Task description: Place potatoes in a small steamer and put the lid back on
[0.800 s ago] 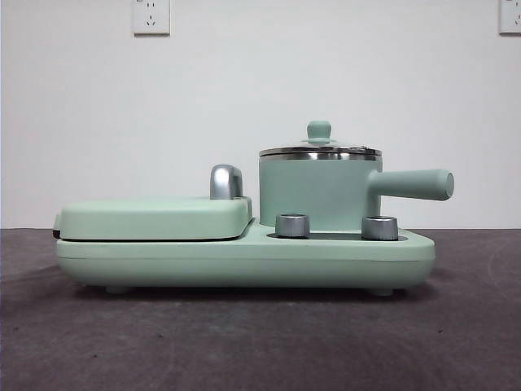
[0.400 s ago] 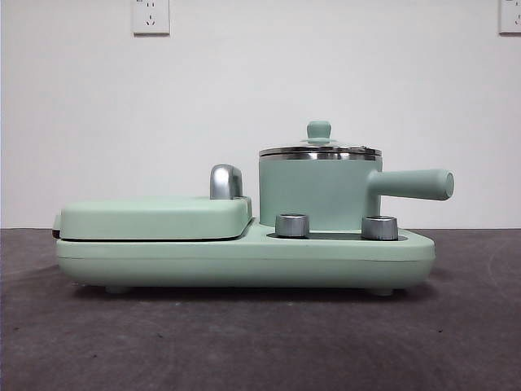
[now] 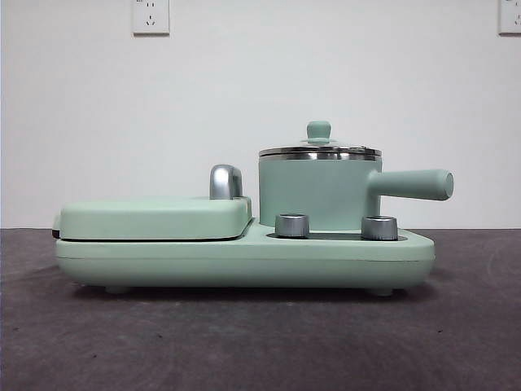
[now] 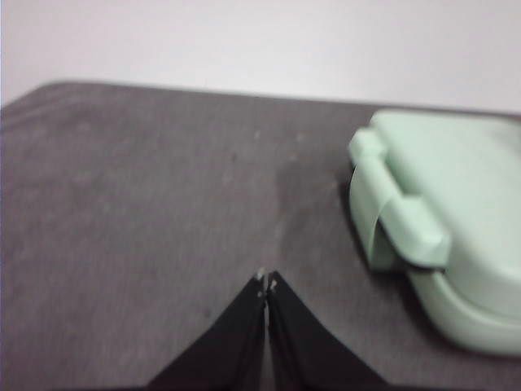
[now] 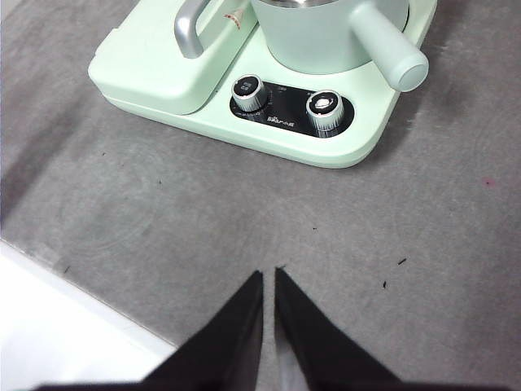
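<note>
Both claws, left (image 4: 266, 283) and right (image 5: 269, 275), are hovering closed and empty over the table (image 3: 244, 342). Lid (image 3: 319, 147) is sitting on the small steamer (image 3: 313, 191), handle pointing sideways.

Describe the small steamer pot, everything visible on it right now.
The small steamer is a mint-green cylindrical pot with a matte look and a steel rim band at the top. A straight stubby handle of the same green juts sideways from its upper wall, rounded at the end. It stands upright on the green cooker base, behind two silver knobs, beside the flat griddle cover. The glass lid with a green knob sits on its rim. No pincer touches it. Its inside cannot be seen.
</note>
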### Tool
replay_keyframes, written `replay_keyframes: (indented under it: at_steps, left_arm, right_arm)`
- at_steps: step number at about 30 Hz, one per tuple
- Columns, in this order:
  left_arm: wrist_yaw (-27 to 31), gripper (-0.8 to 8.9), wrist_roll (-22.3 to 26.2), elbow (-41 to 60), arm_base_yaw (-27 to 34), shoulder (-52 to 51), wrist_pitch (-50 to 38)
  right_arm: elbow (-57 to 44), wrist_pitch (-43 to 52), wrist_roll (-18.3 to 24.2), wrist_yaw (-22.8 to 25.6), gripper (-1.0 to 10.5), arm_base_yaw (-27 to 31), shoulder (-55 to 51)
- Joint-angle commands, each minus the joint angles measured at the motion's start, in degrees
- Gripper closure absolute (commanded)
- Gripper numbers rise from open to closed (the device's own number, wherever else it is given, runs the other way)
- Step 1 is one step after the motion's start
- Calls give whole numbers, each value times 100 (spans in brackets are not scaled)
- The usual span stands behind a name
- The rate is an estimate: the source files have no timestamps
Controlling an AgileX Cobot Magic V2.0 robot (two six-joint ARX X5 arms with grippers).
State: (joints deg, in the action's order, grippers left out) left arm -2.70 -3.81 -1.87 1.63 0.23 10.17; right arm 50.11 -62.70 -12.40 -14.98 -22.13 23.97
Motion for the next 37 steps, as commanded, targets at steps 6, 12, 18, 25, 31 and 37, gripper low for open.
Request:
replay_keyframes:
  at_steps: [6,12,18,25,31,37]
  left_arm:
    - [28,807,142,114,7,-4,50]
    - [28,807,142,114,7,-4,52]
    - [28,808,142,114,7,-4,52]
    - [28,808,142,114,7,-4,52]
    - [28,808,142,111,7,-4,52]
    - [28,808,142,111,7,-4,52]
  right_arm:
    - [37,59,-24,0,927,-35,15]
    - [37,59,-24,0,927,-35,15]
    - [37,59,-24,0,927,-35,15]
    - [37,59,-24,2,927,-35,15]
    - [20,101,-24,-26,927,107,-70]
    - [-483,579,-22,-98,927,955,-378]
